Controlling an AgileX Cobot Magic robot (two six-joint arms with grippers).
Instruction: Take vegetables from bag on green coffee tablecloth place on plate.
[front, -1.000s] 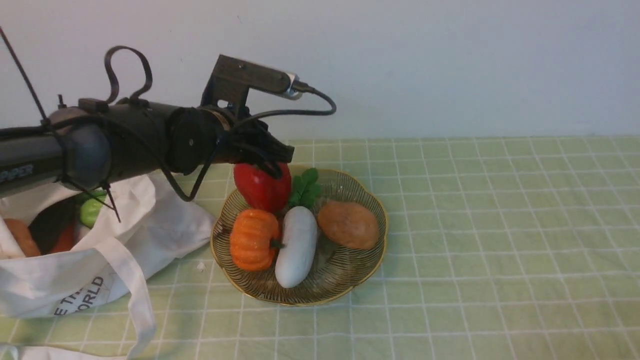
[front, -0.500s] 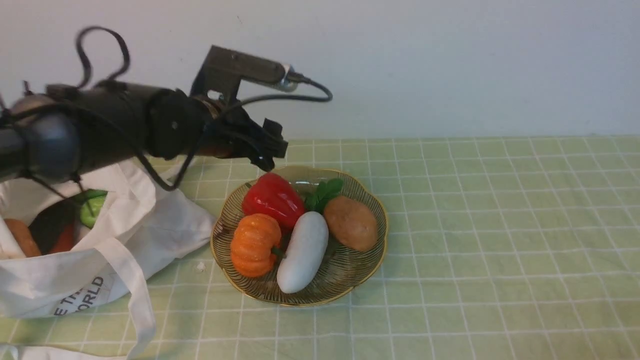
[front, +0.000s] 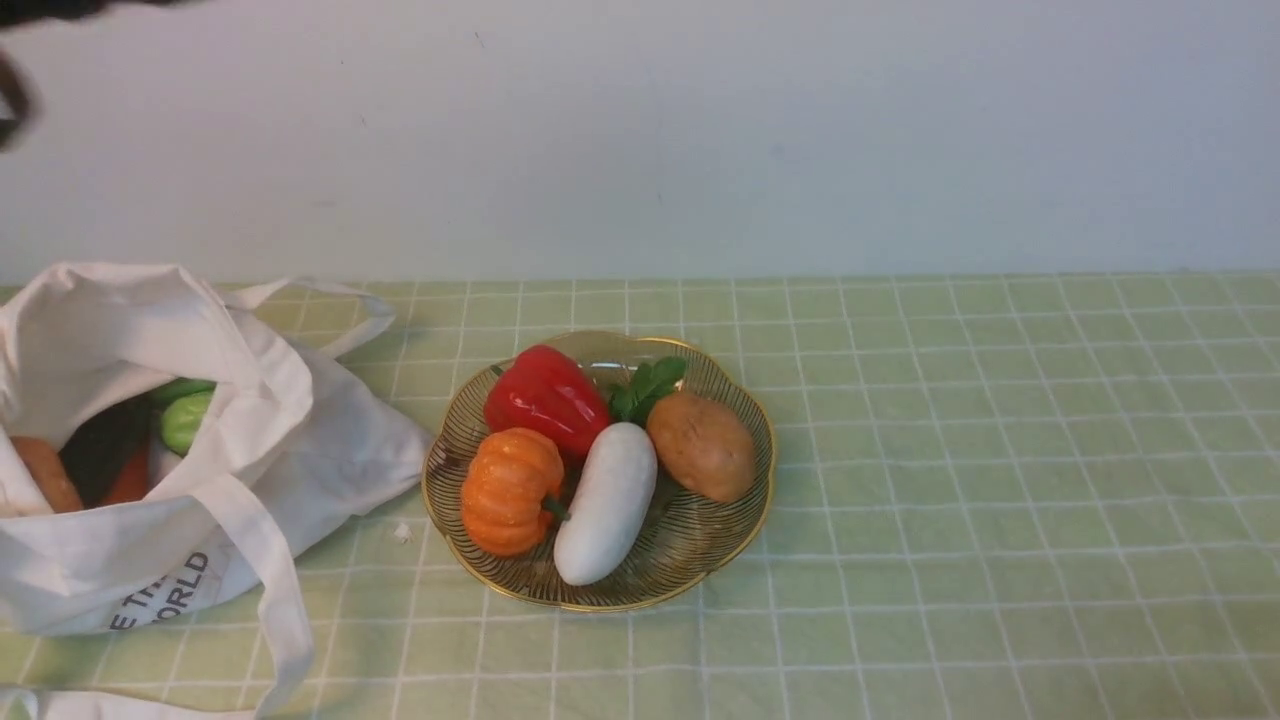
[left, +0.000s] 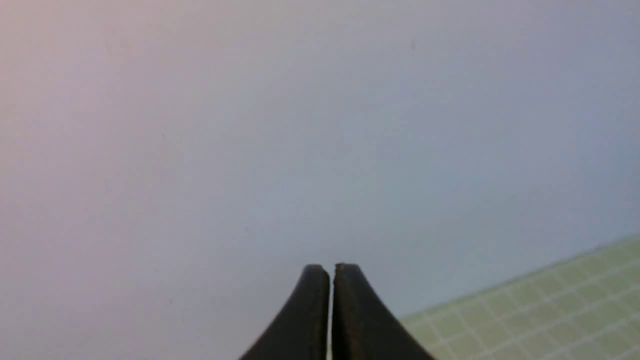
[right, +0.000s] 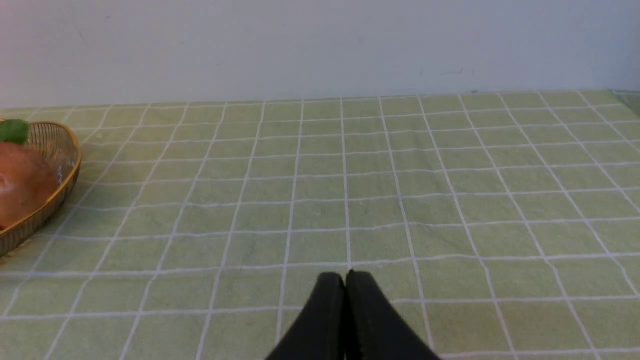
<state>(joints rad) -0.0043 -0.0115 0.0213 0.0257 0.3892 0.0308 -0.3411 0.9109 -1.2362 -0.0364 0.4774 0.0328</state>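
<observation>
Closed tips, nothing between them, are what we see on both the left gripper (left: 331, 275) and the right gripper (right: 347, 282). Compared with the earlier front views, our left arm (front: 95, 12) is away from the plate (front: 690, 560), our landmark, and only a blurred part of it shows, farther left against the wall (front: 760, 140). Since the first of those views, the red bell pepper (front: 548, 400) lies lower on the plate, and the white radish (front: 606, 505) has shifted a little.

Our wrist views add the two sets of tips, which the front view leaves out; the left one is soft, so its cloth squares are probably the green tablecloth (front: 950, 480).

On the plate we count the pepper, the orange pumpkin (front: 511, 491), the radish with its green leaves (front: 648, 388) and a brown potato (front: 702, 446). Left of the plate, the white bag (front: 340, 440) holds a green vegetable (front: 186, 422), a dark one (front: 103, 450) and orange-brown ones (front: 46, 474).
</observation>
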